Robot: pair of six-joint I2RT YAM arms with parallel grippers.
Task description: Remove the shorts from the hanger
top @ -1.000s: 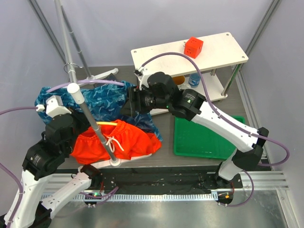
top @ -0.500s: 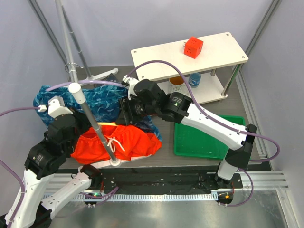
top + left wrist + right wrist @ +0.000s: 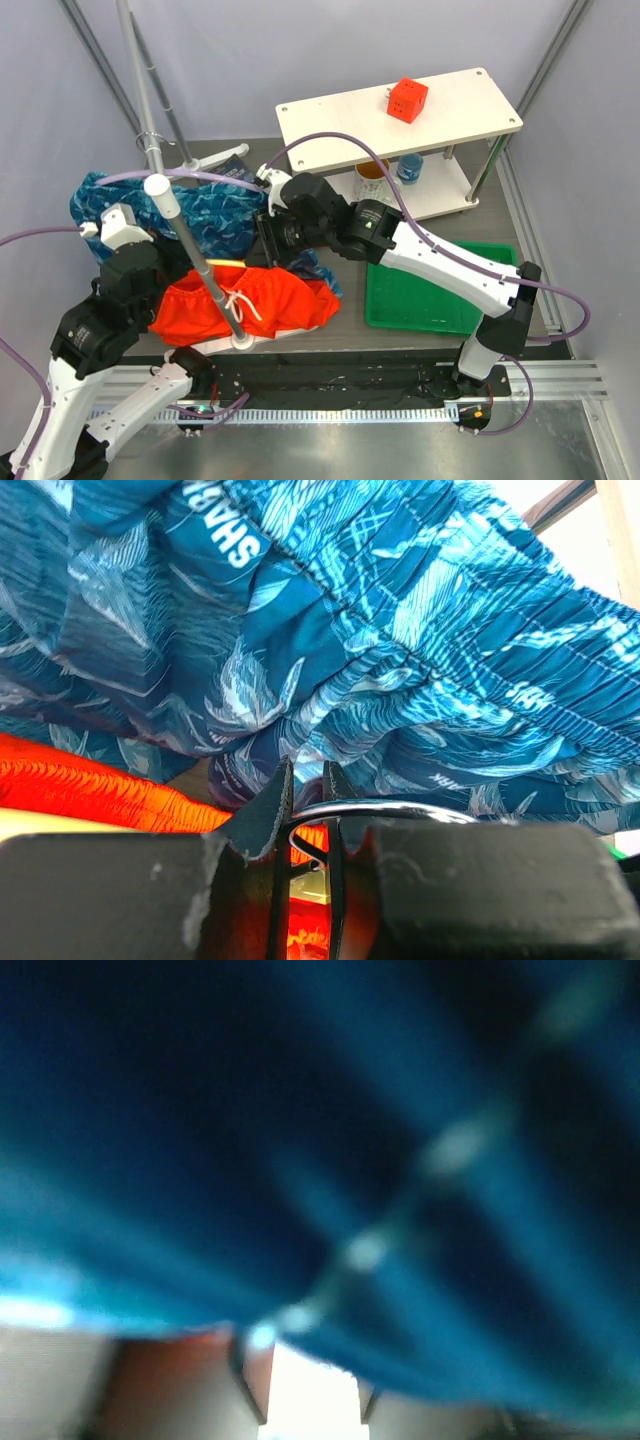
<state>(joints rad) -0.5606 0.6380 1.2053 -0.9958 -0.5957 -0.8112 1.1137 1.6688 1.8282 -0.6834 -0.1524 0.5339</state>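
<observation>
The blue-teal patterned shorts (image 3: pixel 200 215) lie draped at the left of the table and fill the left wrist view (image 3: pixel 380 610). The bright orange shorts (image 3: pixel 275 300) with a white drawstring lie in front of them. A yellow hanger bar (image 3: pixel 225 261) shows between the two pairs. My left gripper (image 3: pixel 305 785) is shut on the hanger's metal hook (image 3: pixel 400 810), below the blue shorts. My right gripper (image 3: pixel 268 238) is pushed into the right edge of the blue shorts. Its view is blurred blue cloth (image 3: pixel 330 1140) over the fingertips, with a bright gap between them.
A grey pole (image 3: pixel 195 255) on a round base (image 3: pixel 242 341) slants across the shorts. A white shelf (image 3: pixel 400 120) with a red cube (image 3: pixel 407 99) stands at the back right, with two cups under it. A green tray (image 3: pixel 440 290) lies at the right.
My right arm has moved left, its gripper now into the blue shorts' right edge. The blue cloth has bunched a little leftward. The left arm holds still.
</observation>
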